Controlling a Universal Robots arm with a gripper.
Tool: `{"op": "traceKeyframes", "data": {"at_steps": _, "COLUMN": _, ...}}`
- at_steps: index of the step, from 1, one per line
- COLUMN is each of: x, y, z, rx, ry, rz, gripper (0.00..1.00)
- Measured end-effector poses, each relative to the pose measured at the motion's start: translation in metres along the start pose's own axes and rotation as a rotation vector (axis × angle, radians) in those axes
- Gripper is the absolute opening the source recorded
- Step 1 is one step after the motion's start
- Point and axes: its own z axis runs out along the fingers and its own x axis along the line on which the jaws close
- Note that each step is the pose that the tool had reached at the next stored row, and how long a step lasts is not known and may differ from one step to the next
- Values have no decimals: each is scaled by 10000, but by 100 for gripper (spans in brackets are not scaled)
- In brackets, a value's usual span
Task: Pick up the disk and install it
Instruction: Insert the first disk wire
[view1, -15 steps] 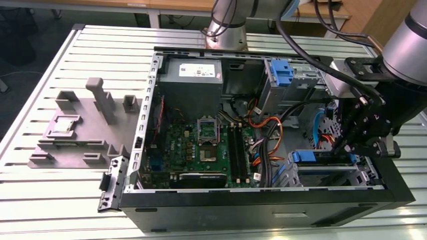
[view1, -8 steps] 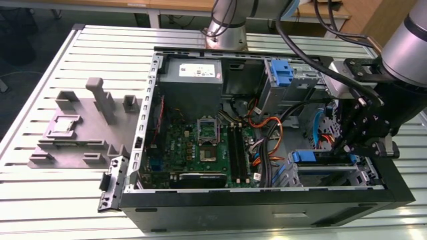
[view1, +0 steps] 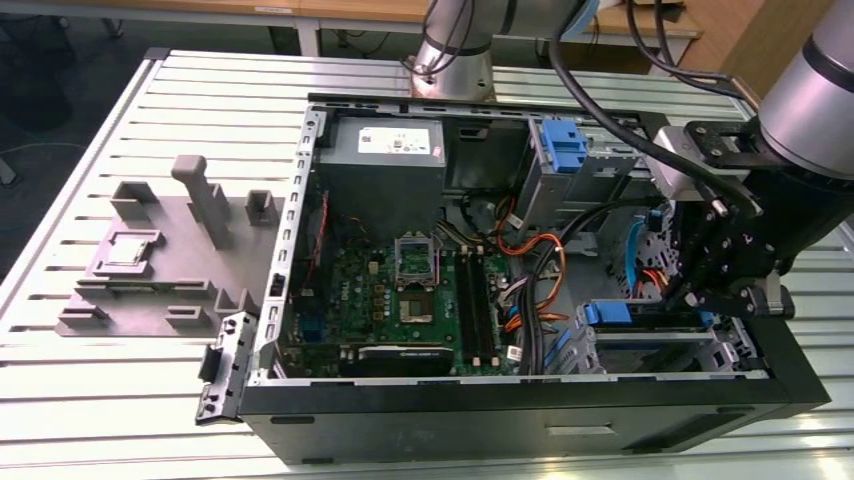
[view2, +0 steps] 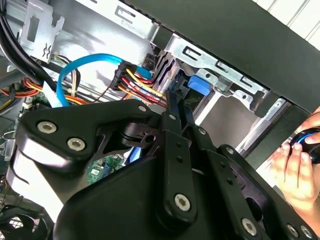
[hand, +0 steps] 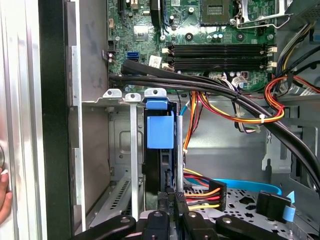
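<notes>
The disk stands on edge inside the drive cage (hand: 117, 145) at the case's front corner. Its blue carrier tab (hand: 160, 132) faces the motherboard and also shows in the second wrist view (view2: 197, 84) and the exterior view (view1: 607, 313). My gripper (hand: 171, 197) is down inside the case at the disk's other end. Its black fingers (view2: 170, 130) lie almost together, tips (view2: 175, 97) against the disk's end beside the power connector. The gap between them is far narrower than the disk. In the exterior view the gripper (view1: 703, 310) hangs over the cage at the exterior view's right.
Black cable bundles (hand: 200, 85) and orange-red-yellow power wires (hand: 200, 192) cross beside the cage, with a blue data cable (view2: 85, 62). A bare blue bracket (view1: 567, 150) sits on the upper cage. A person's hand (view2: 295, 160) rests outside the case wall. A grey fixture (view1: 167, 250) lies on the table.
</notes>
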Motion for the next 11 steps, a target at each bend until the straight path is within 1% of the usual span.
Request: {"op": "traceKeyframes", "data": {"at_steps": 11, "x": -1, "y": 1, "z": 13, "rx": -1, "ry": -11, "rz": 6, "gripper": 17}}
